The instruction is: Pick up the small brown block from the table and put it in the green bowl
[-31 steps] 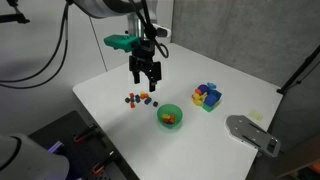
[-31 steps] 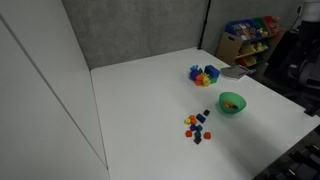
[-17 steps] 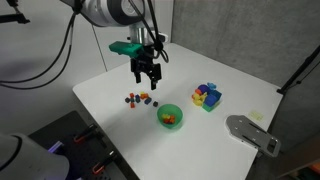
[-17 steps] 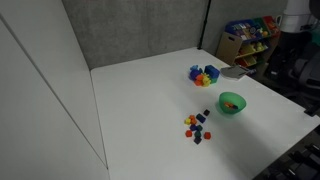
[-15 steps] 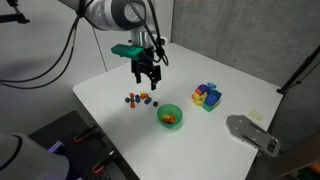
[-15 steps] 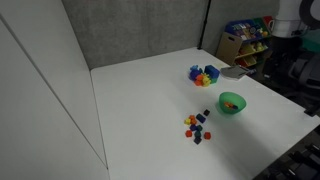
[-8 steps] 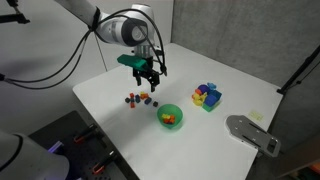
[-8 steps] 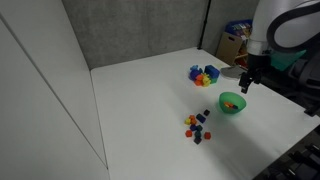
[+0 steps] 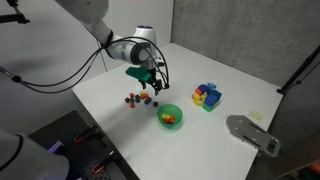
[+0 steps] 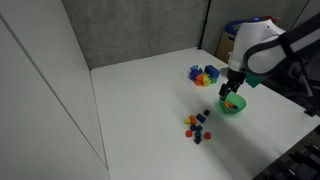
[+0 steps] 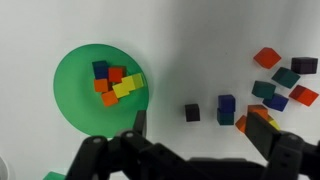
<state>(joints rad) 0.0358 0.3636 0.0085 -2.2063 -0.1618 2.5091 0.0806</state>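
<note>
The small brown block (image 11: pixel 192 113) lies alone on the white table between the green bowl (image 11: pixel 70 100) and a cluster of tiny coloured blocks (image 11: pixel 280 85). The bowl holds several blue, red, orange and yellow blocks. My gripper (image 11: pixel 200 130) is open and empty, hovering well above the table, and the brown block sits just beyond the gap between its fingers. In the first exterior view the gripper (image 9: pixel 152 86) (image 10: pixel 228 96) hangs between the bowl (image 9: pixel 170 117) (image 10: pixel 233 104) and the cluster (image 9: pixel 139 99) (image 10: pixel 196 126).
A blue-yellow-red pile of larger toy blocks (image 9: pixel 207 96) (image 10: pixel 204 75) stands further back on the table. A grey device (image 9: pixel 252 134) sits at the table's corner. A shelf with colourful items (image 10: pixel 250 40) stands behind the table.
The arm has swung in and come down from high above the table to a point above the spot between the bowl and the block cluster. The blocks and bowl have not moved.
</note>
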